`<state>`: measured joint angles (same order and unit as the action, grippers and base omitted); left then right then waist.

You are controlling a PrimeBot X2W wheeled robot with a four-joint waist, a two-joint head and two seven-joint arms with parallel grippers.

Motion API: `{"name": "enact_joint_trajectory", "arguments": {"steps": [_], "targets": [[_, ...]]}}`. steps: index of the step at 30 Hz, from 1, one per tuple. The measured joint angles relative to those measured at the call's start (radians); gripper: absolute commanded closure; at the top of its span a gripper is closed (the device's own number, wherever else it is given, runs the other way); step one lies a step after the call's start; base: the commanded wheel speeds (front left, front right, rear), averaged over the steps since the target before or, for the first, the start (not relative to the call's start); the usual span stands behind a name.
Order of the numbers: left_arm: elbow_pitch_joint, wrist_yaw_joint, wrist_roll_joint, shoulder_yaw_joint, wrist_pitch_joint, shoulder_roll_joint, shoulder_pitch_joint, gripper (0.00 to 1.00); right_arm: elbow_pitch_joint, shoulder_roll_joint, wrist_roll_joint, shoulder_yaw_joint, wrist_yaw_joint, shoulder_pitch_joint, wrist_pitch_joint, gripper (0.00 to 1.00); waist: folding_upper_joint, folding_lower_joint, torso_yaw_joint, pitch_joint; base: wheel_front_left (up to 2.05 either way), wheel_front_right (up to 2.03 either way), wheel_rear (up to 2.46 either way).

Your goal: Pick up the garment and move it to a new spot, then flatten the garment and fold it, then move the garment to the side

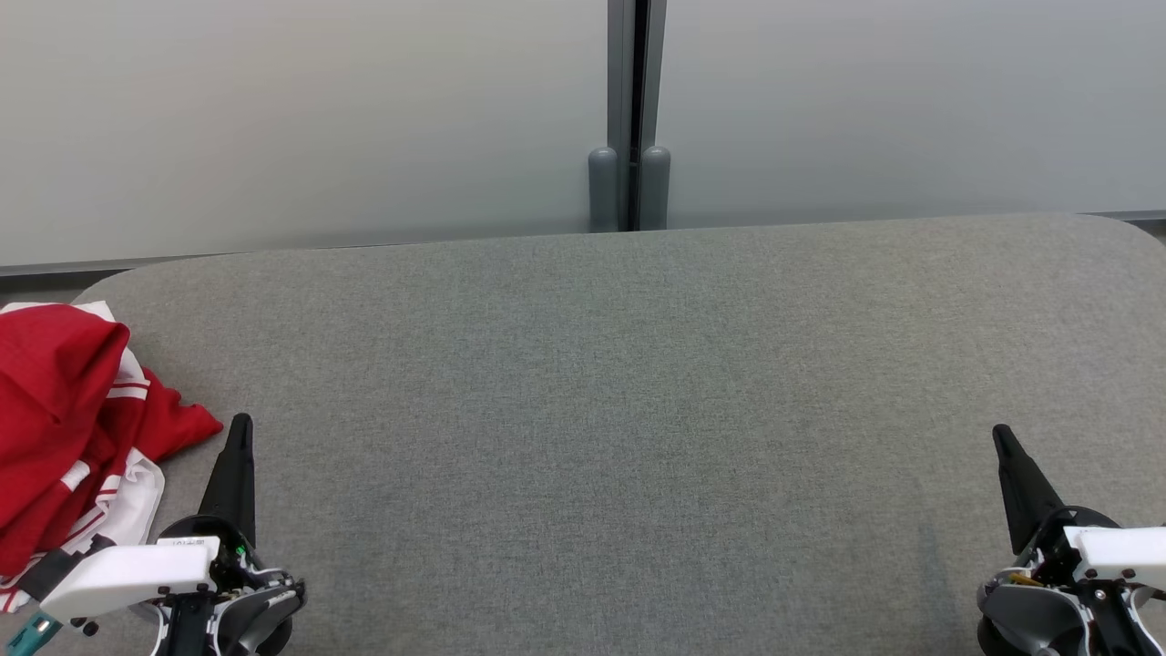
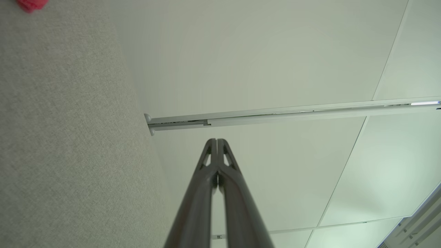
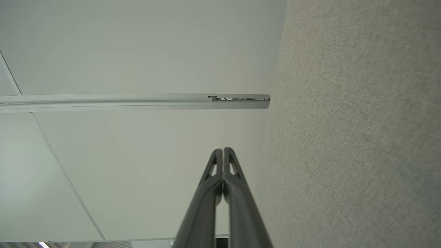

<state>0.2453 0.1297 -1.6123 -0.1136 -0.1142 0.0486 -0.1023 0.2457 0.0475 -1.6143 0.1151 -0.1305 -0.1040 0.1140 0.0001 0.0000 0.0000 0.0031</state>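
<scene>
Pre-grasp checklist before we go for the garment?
1. Target located: ok, garment lies crumpled at the table's left end, near the left fingers.
2. Opening of left fingers: not ok, shut.
3. Opening of right fingers: not ok, shut.
4. Nothing held: ok, both empty.
5. Whole garment in view: not ok, cut off by the head view's left edge.

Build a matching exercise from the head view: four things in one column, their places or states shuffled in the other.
Things
1. garment
2. left gripper
3. right gripper
4. grey posts

Places or states
A. lower right, shut
B. crumpled at the left edge of the table
C. behind the table's far edge, middle
D. lower left, shut

Pairs: 1-B, 2-D, 3-A, 4-C
</scene>
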Motion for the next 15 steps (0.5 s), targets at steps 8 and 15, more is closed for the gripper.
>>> {"name": "enact_joint_trajectory", "arguments": {"steps": [8, 15], "targets": [[0.0, 0.0, 0.0, 0.0, 0.0, 0.0, 0.0, 1.0, 0.0, 0.0, 0.0, 0.0, 0.0, 0.0, 0.0, 1.0, 0.0, 0.0, 0.0, 0.0, 0.0, 0.0, 0.0], [0.0, 0.0, 0.0, 0.0, 0.0, 0.0, 0.0, 1.0, 0.0, 0.0, 0.0, 0.0, 0.0, 0.0, 0.0, 1.0, 0.0, 0.0, 0.0, 0.0, 0.0, 0.0, 0.0]]}}
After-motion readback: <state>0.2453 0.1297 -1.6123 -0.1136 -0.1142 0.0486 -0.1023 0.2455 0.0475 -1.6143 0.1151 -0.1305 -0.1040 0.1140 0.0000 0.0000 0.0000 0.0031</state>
